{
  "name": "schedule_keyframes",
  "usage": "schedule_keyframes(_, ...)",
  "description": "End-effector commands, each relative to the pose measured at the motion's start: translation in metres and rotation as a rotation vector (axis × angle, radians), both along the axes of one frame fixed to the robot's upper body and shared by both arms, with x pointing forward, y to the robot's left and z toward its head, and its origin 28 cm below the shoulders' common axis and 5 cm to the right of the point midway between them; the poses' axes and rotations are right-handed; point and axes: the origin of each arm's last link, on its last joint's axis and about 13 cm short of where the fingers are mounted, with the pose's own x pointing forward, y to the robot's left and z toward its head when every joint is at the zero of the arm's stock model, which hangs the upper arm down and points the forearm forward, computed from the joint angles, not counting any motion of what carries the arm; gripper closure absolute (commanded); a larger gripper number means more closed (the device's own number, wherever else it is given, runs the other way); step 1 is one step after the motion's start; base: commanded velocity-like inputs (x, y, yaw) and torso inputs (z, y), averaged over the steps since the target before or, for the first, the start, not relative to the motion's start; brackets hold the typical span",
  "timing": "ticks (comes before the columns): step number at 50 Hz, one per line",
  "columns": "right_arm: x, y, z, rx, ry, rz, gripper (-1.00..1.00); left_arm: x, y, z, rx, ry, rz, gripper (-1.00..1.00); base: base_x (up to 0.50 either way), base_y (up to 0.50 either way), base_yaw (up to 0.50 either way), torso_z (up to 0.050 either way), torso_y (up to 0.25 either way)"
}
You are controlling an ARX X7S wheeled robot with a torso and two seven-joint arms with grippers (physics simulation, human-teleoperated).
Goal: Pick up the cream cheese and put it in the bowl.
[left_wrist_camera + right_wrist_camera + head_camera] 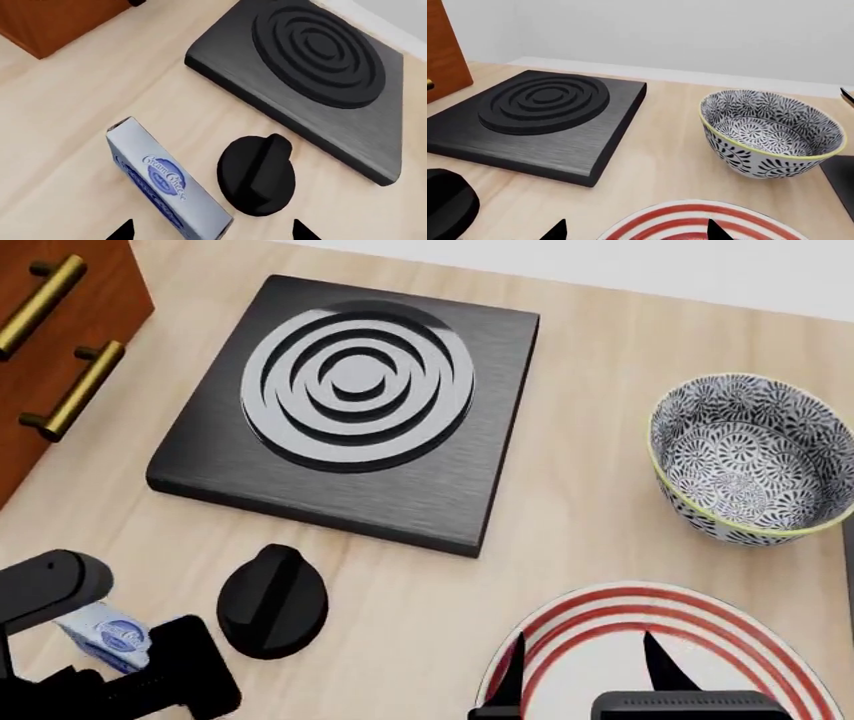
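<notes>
The cream cheese (163, 177) is a silver-grey box with a blue oval label, lying on the wooden counter next to a black knob (257, 175). My left gripper (212, 232) is open, its two fingertips either side of the box's near end and apart from it. In the head view the box (114, 635) shows at the lower left, partly hidden by my left arm. The bowl (754, 460) is patterned blue-black and white with a yellow-green rim, stands at the right and is empty; it also shows in the right wrist view (767, 132). My right gripper (587, 665) is open and empty over the red-ringed plate.
A black stove plate (347, 400) with raised rings lies at the back centre. The black knob (274, 600) sits in front of it. A wooden cabinet (54, 340) with brass handles stands at the left. The white plate with red rings (747, 650) lies at the front right.
</notes>
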Motion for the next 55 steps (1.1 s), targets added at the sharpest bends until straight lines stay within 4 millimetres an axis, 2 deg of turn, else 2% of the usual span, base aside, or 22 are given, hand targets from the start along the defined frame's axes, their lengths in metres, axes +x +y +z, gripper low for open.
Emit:
schedule_keyframes(1, 0.001, -0.001, -0.002, 0.003, 0.003, 0.001, -1.0, 0.018, 0.004, 0.016, -0.095, 0.028, 0.017, -1.0, 0.0, 0.0, 0.0, 0.0, 0.0)
schedule_keyframes(15, 0.002, 0.0, -0.005, 0.01, 0.013, 0.003, -1.0, 0.027, 0.008, 0.024, -0.143, 0.037, 0.067, -1.0, 0.0, 0.0, 0.0, 0.0, 0.0)
schedule_keyframes(36, 0.002, 0.0, -0.006, 0.014, 0.019, 0.003, -1.0, 0.036, 0.027, 0.038, -0.259, 0.024, 0.245, -1.0, 0.0, 0.0, 0.0, 0.0, 0.0)
schedule_keyframes(55, 0.003, -0.001, -0.008, 0.015, 0.024, 0.001, -1.0, 0.054, 0.027, 0.028, -0.263, 0.087, 0.299, -1.0, 0.0, 0.0, 0.0, 0.0, 0.0)
